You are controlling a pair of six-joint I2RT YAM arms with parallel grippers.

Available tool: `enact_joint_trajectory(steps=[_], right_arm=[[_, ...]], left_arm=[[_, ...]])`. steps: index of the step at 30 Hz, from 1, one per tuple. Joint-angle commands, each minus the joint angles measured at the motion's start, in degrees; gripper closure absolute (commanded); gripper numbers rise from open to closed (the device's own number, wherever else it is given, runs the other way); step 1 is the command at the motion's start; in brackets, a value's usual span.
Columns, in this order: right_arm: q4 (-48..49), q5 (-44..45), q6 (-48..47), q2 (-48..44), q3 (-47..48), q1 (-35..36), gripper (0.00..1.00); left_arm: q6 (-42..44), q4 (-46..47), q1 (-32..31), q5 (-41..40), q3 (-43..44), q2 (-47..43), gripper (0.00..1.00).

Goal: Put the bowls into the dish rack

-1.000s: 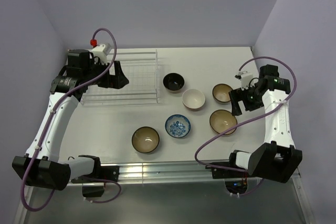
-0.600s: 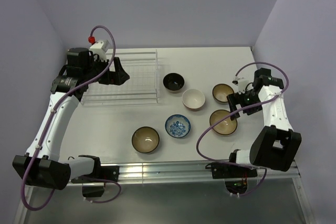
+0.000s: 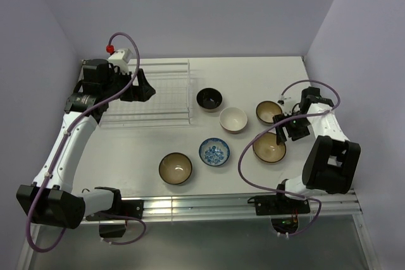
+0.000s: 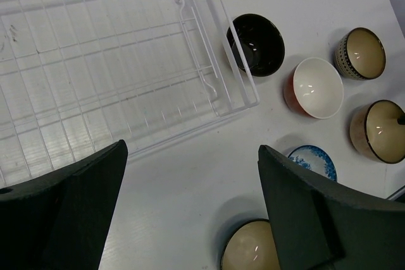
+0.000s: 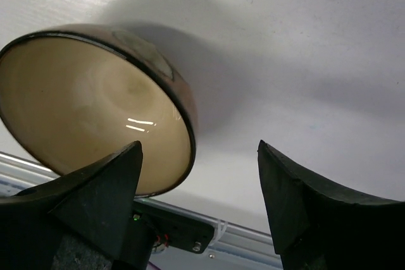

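Note:
The dish rack (image 3: 168, 96) (image 4: 114, 61), a white wire basket, stands at the back left with nothing in it. My left gripper (image 3: 144, 86) (image 4: 192, 150) hovers open over its right part, holding nothing. To the right lie a black bowl (image 3: 209, 98) (image 4: 256, 44), a white bowl with a red outside (image 3: 233, 119) (image 4: 317, 88), a blue-and-white bowl (image 3: 215, 152) and three tan bowls (image 3: 268, 112) (image 3: 175, 168) (image 3: 269, 147). My right gripper (image 3: 285, 132) (image 5: 199, 150) is open and low over the front right tan bowl (image 5: 95, 112), its fingers straddling the rim without touching it.
A metal rail (image 3: 202, 205) runs along the table's near edge, alongside both arm bases. Purple walls close in the back and both sides. The right arm's purple cable (image 3: 243, 162) loops over the table beside the front right bowl.
My right gripper has swung down and inward onto the front right tan bowl's rim, and its jaws have narrowed a little. The left gripper has shifted slightly back over the rack.

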Motion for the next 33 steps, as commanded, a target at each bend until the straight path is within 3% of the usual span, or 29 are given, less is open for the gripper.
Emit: enact_joint_trajectory(steps=[1, 25, 31, 33], right_arm=[[5.3, -0.7, 1.2, 1.8, -0.8, -0.4, 0.22], [5.8, -4.2, -2.4, 9.7, -3.9, -0.5, 0.6], [3.1, -6.5, -4.6, 9.9, -3.8, -0.8, 0.75], [2.6, -7.3, -4.9, 9.5, -3.8, -1.1, 0.87]], left_arm=[[-0.9, 4.2, 0.1, -0.2, 0.2, -0.9, 0.1], [-0.1, 5.1, 0.1, 0.3, -0.2, -0.1, 0.13], [0.0, 4.7, 0.1, 0.6, 0.2, -0.1, 0.13], [0.0, 4.5, 0.1, 0.7, 0.2, -0.1, 0.13]])
